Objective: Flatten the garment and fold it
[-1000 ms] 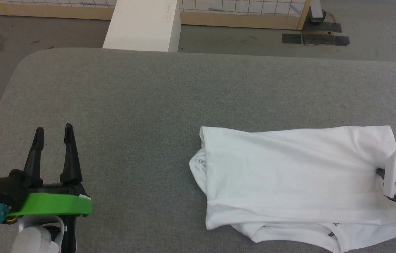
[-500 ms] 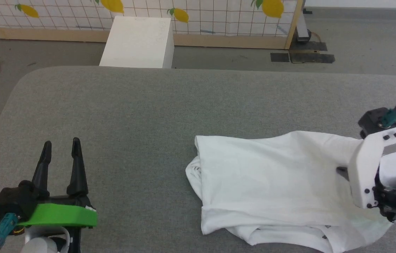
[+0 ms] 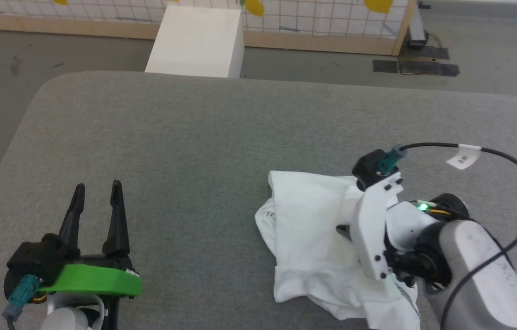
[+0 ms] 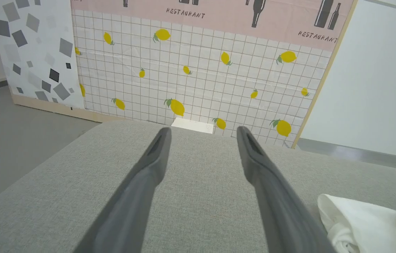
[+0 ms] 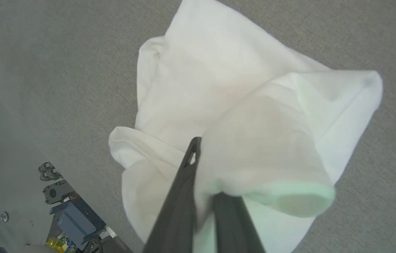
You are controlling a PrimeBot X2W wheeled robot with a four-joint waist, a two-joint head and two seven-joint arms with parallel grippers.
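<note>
Grey woven fabric covers the broad table, whose rounded far-left corner stands before a concrete floor. Beyond that far edge stands a plain white block; whether it is a box, or holds anything, cannot be told. Behind it runs a tiled panel printed with lemons.

On the table's right half lies the garment, white and folded into a layered, mostly flat bundle, its right end being lifted over to the left. The right gripper comes at it from the right. Its two dark fingers are drawn close together with a raised fold of the cloth pinched between them. In the right wrist view that fold drapes over one finger and hides its tip, while the rest of the shirt trails down onto the table below. A black cable arcs from that wrist.

The left gripper is over the table's near left, well apart from the garment. Its fingers are spread wide, with nothing between them. In the left wrist view, the shirt's edge shows just right of its right finger.
</note>
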